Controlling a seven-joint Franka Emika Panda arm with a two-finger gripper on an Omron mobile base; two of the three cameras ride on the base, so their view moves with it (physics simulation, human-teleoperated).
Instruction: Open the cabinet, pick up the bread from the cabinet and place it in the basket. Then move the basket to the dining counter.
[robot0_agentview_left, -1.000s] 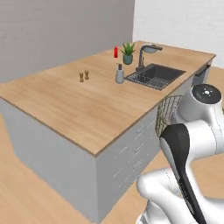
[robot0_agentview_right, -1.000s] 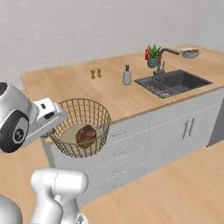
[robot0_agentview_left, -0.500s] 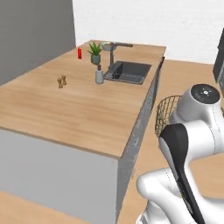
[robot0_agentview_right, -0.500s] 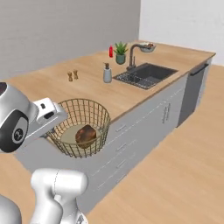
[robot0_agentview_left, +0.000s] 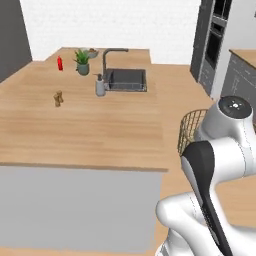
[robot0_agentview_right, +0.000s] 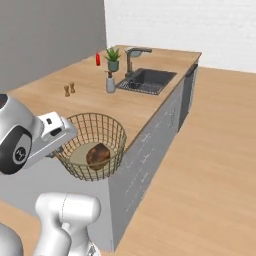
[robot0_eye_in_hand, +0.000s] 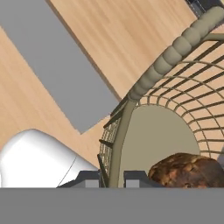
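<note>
The tan wire basket (robot0_agentview_right: 100, 136) hangs in the air off the near corner of the dining counter (robot0_agentview_right: 142, 107), held by its rim. Inside it, on the bottom, lies the dark-brown bread (robot0_agentview_right: 98, 155). My gripper (robot0_eye_in_hand: 114, 177) is shut on the basket rim (robot0_eye_in_hand: 174, 51), one finger inside the mesh and one outside, with the bread (robot0_eye_in_hand: 189, 169) just right of the fingers. In the left base view the basket (robot0_agentview_left: 191, 129) peeks out behind my arm, to the right of the dining counter (robot0_agentview_left: 80, 132).
On the counter there are an inset sink (robot0_agentview_left: 127, 80) with a dark faucet (robot0_agentview_left: 107, 57), a soap dispenser (robot0_agentview_left: 100, 86), a potted plant (robot0_agentview_left: 82, 61), a red bottle (robot0_agentview_left: 60, 63) and two small shakers (robot0_agentview_left: 58, 98). Dark tall cabinets (robot0_agentview_left: 212, 40) stand far right. Open wood floor (robot0_agentview_right: 200, 170) lies right of the island.
The whole picture has swung: the base has driven around the island's end, so the counter now runs away from me. The basket with the bread stays in the same grip.
</note>
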